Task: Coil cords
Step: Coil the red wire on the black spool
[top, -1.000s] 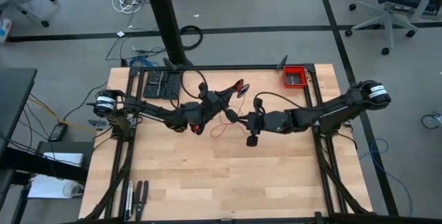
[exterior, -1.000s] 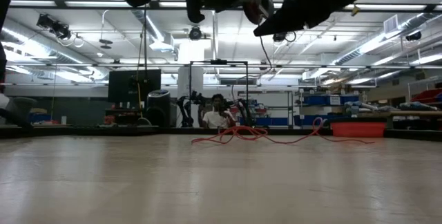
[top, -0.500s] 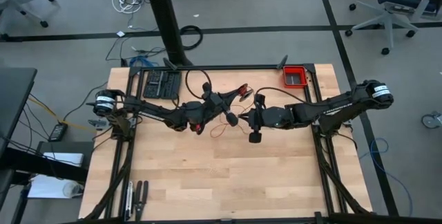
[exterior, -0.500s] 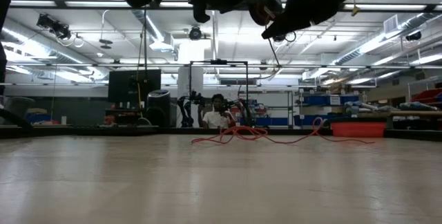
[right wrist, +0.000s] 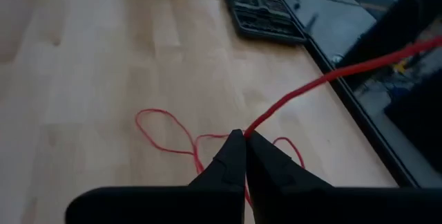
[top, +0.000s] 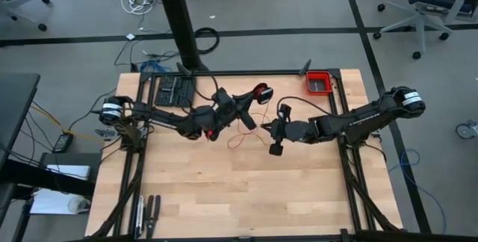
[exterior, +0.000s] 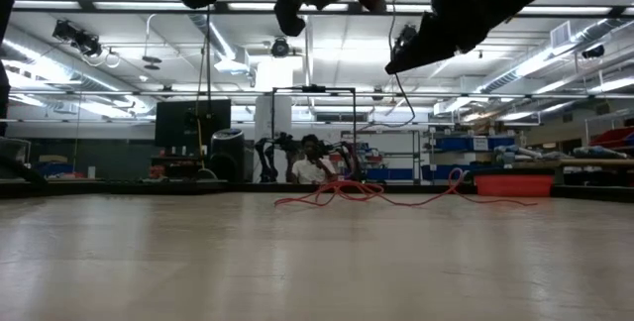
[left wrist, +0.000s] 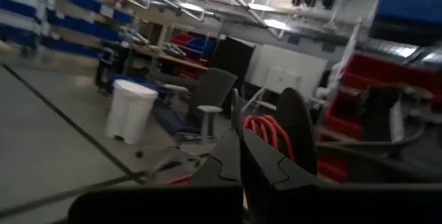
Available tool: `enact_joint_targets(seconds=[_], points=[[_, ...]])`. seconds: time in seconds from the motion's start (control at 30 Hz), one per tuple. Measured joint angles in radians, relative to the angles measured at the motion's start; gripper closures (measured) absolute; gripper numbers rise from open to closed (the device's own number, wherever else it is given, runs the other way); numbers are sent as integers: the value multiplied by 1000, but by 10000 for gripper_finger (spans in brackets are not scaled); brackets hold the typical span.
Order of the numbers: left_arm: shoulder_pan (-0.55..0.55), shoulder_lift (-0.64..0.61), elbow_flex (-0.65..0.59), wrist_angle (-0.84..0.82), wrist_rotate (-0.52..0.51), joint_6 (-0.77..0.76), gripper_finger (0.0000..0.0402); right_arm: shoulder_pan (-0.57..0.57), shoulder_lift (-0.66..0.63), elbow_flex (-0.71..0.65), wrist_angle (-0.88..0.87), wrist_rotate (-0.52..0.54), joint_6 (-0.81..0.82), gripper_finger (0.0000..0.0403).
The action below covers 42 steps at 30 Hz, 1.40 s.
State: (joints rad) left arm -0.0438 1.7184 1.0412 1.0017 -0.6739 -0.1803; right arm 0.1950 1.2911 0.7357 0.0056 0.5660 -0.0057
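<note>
The cords are one thin red cord. Part of it lies in slack loops (top: 239, 136) on the wooden table (top: 224, 190) between my arms; these loops (exterior: 337, 194) also show in the low view. My left gripper (top: 258, 94) is shut, raised above the table's middle and pointing slightly upward, with a small red coil (left wrist: 264, 131) at its fingertips. My right gripper (right wrist: 243, 134) is shut on the cord just right of it, above the loops. A taut strand (right wrist: 345, 68) runs from it toward the left arm. My left gripper (left wrist: 241, 141) has several turns of the cord (left wrist: 262, 128) wound close beside its shut fingertips, lifted clear of the table. Where the cord is pinched is hidden behind the fingers. My right gripper pinches one strand of the cord (right wrist: 246, 131) between its fingertips, slanting down from the table's right side. One side of the strand rises taut toward the left arm; the other drops slack to the loops (right wrist: 166, 135) on the table.
A red bin (top: 320, 83) stands at the far right corner and a black tool tray (top: 175, 90) at the far left. A dark disc (left wrist: 297, 124) sits beside the coil. A person (exterior: 313, 162) sits beyond the far edge. Bare wood fills the near half.
My left gripper has rolled about its own axis, and the coil at its tip has risen a little. My right gripper has tipped slightly downward, still shut on the strand. The loops on the table stay about where they were.
</note>
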Motion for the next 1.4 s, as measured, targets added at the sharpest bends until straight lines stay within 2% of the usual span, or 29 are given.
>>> enact_joint_targets(seconds=[0.13,0.27,0.4,0.53,0.63,0.77,0.87,0.93,1.0,1.1,1.2,1.4], points=[[-2,1,0,12,33,-15,401,-5,0,-1,0,3,7,400],[-1,1,0,69,33,-1,401,7,-1,0,37,-89,-2,397],[-2,5,0,109,56,99,401,43,-6,0,16,-156,8,382],[-8,4,-11,139,119,183,401,83,-45,-1,-78,-162,100,353],[-18,4,-73,243,168,214,401,107,-97,-1,-172,-160,181,333],[-21,4,-203,467,196,250,401,141,-180,-1,-312,-147,261,321],[-24,2,-298,561,249,310,401,161,-245,-1,-370,-51,281,321],[-24,-8,-345,542,307,334,401,168,-284,-1,-337,-1,244,324],[-23,-12,-374,540,366,335,401,166,-306,-1,-222,-6,159,325],[-22,-11,-398,523,381,334,401,144,-312,-1,-48,-79,23,326],[-22,-11,-402,506,408,334,401,111,-312,-1,28,-126,-54,326],[-23,-10,-387,375,438,333,401,21,-261,-1,114,-301,-59,328]])
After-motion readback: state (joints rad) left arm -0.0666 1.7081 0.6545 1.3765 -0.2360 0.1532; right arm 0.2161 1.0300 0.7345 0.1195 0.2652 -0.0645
